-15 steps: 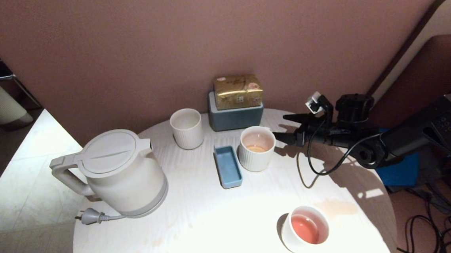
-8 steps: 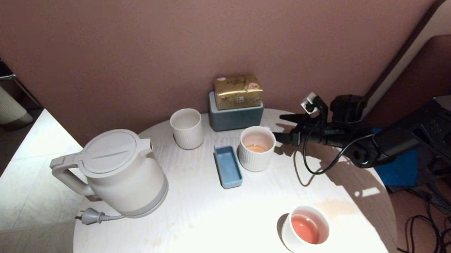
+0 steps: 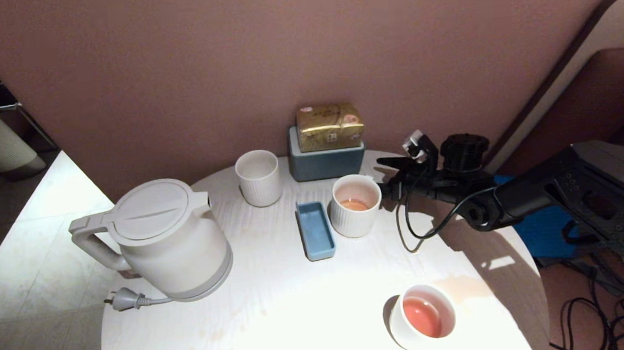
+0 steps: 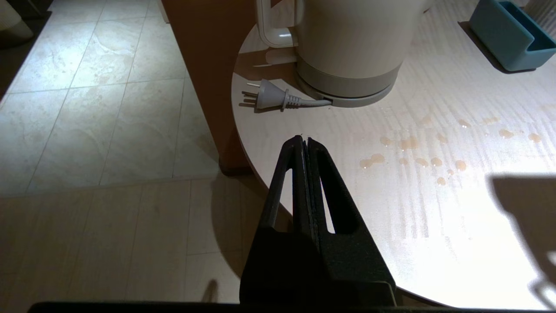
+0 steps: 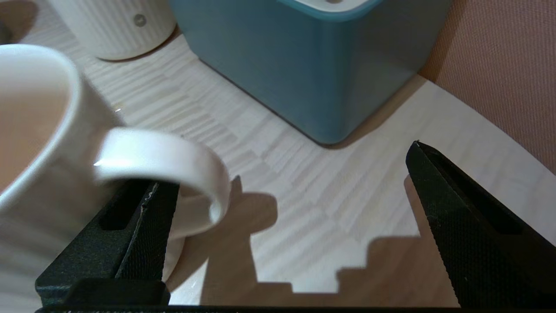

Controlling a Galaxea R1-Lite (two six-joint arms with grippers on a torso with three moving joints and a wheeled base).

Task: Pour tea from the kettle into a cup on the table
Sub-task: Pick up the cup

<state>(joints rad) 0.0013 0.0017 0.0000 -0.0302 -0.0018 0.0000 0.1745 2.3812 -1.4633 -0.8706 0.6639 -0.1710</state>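
Dusty-pink wall behind a round white desk [image 3: 277, 309]; pale tiled floor to the left, cables on the floor at right.

Head view: kettle [image 3: 168, 240] stands upright at the desk's left edge, lid shut, plug lying loose beside its base. Nothing grips it, so the pour from it looks not yet begun. Ribbed mug [image 3: 354, 205] sits mid-desk with a little orange tea [image 3: 355, 205] in the bottom, just right of a small blue tray [image 3: 314, 230]. Handle-less ribbed cup [image 3: 258, 177] sits farther back, left of a grey-blue box [image 3: 324, 160] with a gold packet [image 3: 330, 126] on top. A third cup [image 3: 422, 315], near right, already holds pinkish tea. Right gripper [image 3: 386, 178] reaches in from the right, level with the mug's right side, fingers wide.

Left wrist view: left gripper [image 4: 305, 141] parked off the desk's near-left edge, fingers pressed together, holding nothing. Kettle base and plug [image 4: 271, 95] lie beyond it; drops of spilled tea [image 4: 412, 150] dot the desk.

Right wrist view: one finger [image 5: 143, 217] sits under the mug's loop handle [image 5: 173, 156], the other well apart; not closed on it. Judged: the mug is about to be taken or repositioned; lifting the kettle and pouring remain.
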